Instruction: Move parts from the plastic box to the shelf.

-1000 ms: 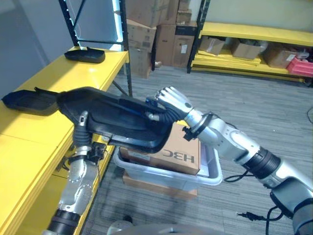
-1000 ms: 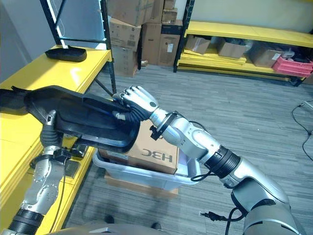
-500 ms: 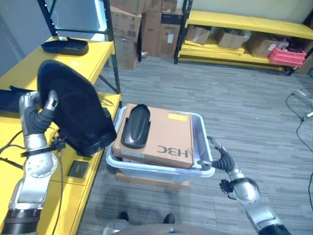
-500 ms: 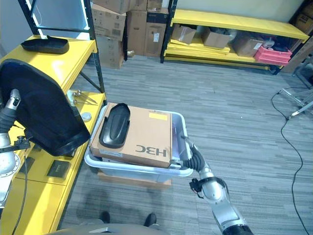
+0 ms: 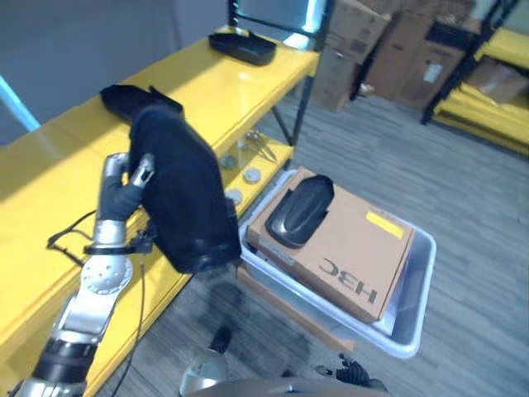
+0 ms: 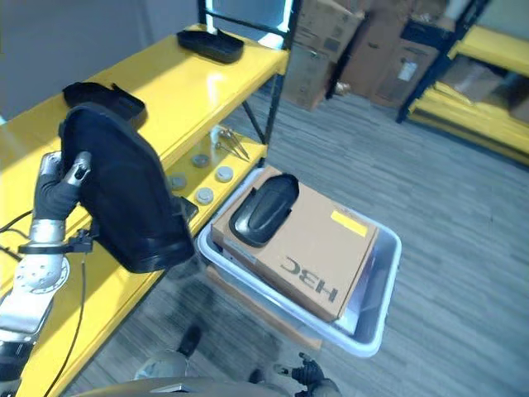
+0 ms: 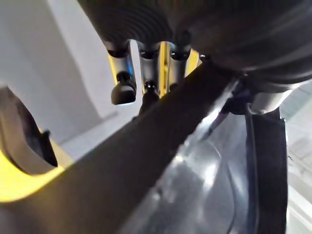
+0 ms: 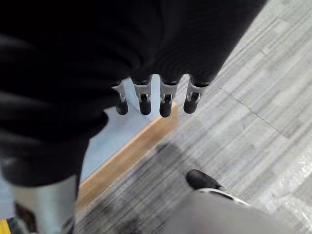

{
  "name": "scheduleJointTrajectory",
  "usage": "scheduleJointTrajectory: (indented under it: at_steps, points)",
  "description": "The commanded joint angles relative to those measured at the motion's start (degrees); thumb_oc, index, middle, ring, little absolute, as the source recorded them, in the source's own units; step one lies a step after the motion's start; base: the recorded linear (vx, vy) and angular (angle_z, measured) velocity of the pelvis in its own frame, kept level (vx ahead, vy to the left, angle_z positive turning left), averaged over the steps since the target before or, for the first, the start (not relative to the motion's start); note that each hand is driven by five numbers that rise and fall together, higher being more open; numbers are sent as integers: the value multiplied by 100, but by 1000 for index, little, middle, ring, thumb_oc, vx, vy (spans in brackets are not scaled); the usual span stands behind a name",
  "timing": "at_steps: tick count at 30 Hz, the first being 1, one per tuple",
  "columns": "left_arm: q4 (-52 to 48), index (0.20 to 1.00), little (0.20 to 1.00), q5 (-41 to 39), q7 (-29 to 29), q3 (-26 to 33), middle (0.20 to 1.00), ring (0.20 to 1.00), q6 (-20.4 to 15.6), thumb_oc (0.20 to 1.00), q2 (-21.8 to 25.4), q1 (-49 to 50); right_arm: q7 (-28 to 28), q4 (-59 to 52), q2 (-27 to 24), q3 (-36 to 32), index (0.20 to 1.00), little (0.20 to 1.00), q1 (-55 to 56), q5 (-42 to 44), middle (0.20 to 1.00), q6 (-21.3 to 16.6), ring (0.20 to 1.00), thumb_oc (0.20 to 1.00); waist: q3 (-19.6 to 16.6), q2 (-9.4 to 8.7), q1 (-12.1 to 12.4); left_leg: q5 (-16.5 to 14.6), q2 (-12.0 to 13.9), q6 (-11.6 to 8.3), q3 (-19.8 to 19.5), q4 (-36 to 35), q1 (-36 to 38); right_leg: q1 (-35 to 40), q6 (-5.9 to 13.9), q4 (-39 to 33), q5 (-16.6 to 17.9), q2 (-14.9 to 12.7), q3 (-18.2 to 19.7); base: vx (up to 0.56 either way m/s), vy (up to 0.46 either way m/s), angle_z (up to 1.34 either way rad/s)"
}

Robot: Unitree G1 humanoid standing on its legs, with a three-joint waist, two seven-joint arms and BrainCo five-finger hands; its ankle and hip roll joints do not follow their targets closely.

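My left hand [image 5: 124, 178] is shut on the edge of a large black moulded part [image 5: 186, 203], holding it upright over the front edge of the yellow shelf [image 5: 58, 165]. In the left wrist view its fingers [image 7: 124, 90] curl over the part's rim [image 7: 161, 146]. A smaller black part [image 5: 297, 211] lies on a cardboard box [image 5: 351, 260] inside the grey plastic box [image 5: 417, 294] on the floor. Two other black parts rest on the shelf: one [image 5: 132, 98] just behind the held part, one [image 5: 241, 45] at the far end. My right hand's fingers [image 8: 153, 100] hang straight above the floor, open and holding nothing.
Small metal discs and tools [image 5: 248, 161] lie on the shelf's lower level beside the plastic box. A black upright post [image 5: 310, 74] stands at the shelf's far end. Stacked cardboard boxes [image 5: 364, 41] and yellow racks [image 5: 488, 91] line the back.
My right hand has let go of the large part and dropped low by the floor. The left hand alone now holds the part, turned upright over the shelf edge. The camera has swung left.
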Motion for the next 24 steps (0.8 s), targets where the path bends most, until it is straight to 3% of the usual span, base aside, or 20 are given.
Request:
scheduleJointTrajectory:
  at_steps: [1, 2, 3, 4, 6, 9, 13, 19, 21, 22, 23, 24]
  points:
    - [-469, 200, 200, -64, 107, 269, 200, 200, -361, 200, 134, -324, -7, -8, 176, 195, 1000, 1000, -275, 112, 1000, -23, 1000, 1000, 61, -22, 66, -438, 20, -148, -94, 268, -266, -127, 88, 153, -393, -154, -700, -94, -158, 44]
    - [-520, 200, 200, -36, 83, 289, 200, 200, -357, 200, 98, -244, -27, 59, 125, 232, 1000, 1000, -346, -28, 1000, -15, 1000, 1000, 111, 6, 79, -346, 21, -169, -51, 390, -476, -136, 68, 105, -383, -145, -896, -98, -101, 71]
    - [-545, 200, 200, 3, 4, 283, 200, 200, -360, 200, 26, -113, -21, 95, 8, 305, 1000, 1000, -404, -322, 1000, 12, 1000, 1000, 158, 22, 61, -323, 232, -84, 710, 505, -656, -138, 42, 85, -408, -182, -1207, -85, -47, 95]
    - [-554, 200, 200, 3, 0, 288, 200, 200, -357, 200, 19, -108, -21, 95, 3, 304, 1000, 1000, -405, -325, 1000, 12, 1000, 1000, 146, 24, 53, -297, 221, -75, 704, 508, -685, -161, 47, 85, -388, -190, -1214, -50, -24, 113]
    - [-626, 200, 200, 76, -79, 264, 200, 200, -361, 200, -9, 23, -49, 163, -67, 278, 1000, 1000, -424, -450, 1000, 43, 1000, 1000, 107, 14, -27, -265, 636, -49, 2072, 611, -725, -151, 41, 38, -390, -259, -1645, -10, -25, 137]
    - [-611, 200, 200, 75, -102, 174, 200, 200, -395, 200, 29, 31, -144, 224, -130, 95, 1000, 1000, -367, -373, 1000, 50, 1000, 1000, 28, -14, -103, -409, 937, -154, 2973, 808, -615, -59, 36, 18, -464, -321, -2044, -14, -36, 150]
    - [-593, 200, 200, -195, -263, 168, 200, 200, -424, 200, 51, 68, -189, 398, -234, -11, 1000, 1000, -334, -496, 1000, 141, 1000, 1000, -92, -12, -102, -746, 575, -72, 3144, 1081, -619, 6, 44, 17, -399, -459, -2595, -17, 46, 115]
    - [-710, 200, 200, -278, -365, 314, 200, 200, -313, 200, 124, 178, -288, 385, -160, -319, 1000, 1000, -495, -301, 1000, 247, 1000, 1000, -330, -29, 55, -683, 210, 122, 2917, 283, -156, 224, 238, 270, -337, -709, -2868, 157, 183, 28]
    - [-710, 200, 200, -326, -387, 279, 200, 200, -269, 200, 114, 67, -280, 313, -146, -397, 1000, 1000, -476, -241, 1000, 253, 1000, 1000, -362, -27, 31, -760, 60, 259, 2844, 148, 32, 200, 353, 746, -381, -962, -2933, 153, 239, 18]
    - [-724, 200, 200, -339, -368, 281, 200, 200, -258, 200, 109, 49, -288, 289, -145, -381, 1000, 1000, -502, -307, 1000, 269, 1000, 1000, -354, -7, 5, -827, -1, 325, 2809, 99, 136, 117, 446, 1064, -206, -1141, -2935, 170, 328, 31]
    - [-790, 200, 200, -386, -408, 235, 200, 200, -253, 200, 144, -30, -287, 242, -166, -360, 1000, 1000, -581, -440, 1000, 321, 1000, 1000, -246, 30, -96, -960, -227, 570, 2737, 0, 357, -191, 867, 2125, 485, -1687, -2711, 166, 343, 29]
    - [-785, 200, 200, -389, -409, 237, 200, 200, -252, 200, 143, -41, -287, 239, -168, -362, 1000, 1000, -590, -445, 1000, 327, 1000, 1000, -234, 17, -96, -974, -274, 608, 2740, 0, 360, -233, 925, 2222, 484, -1763, -2676, 180, 352, 45]
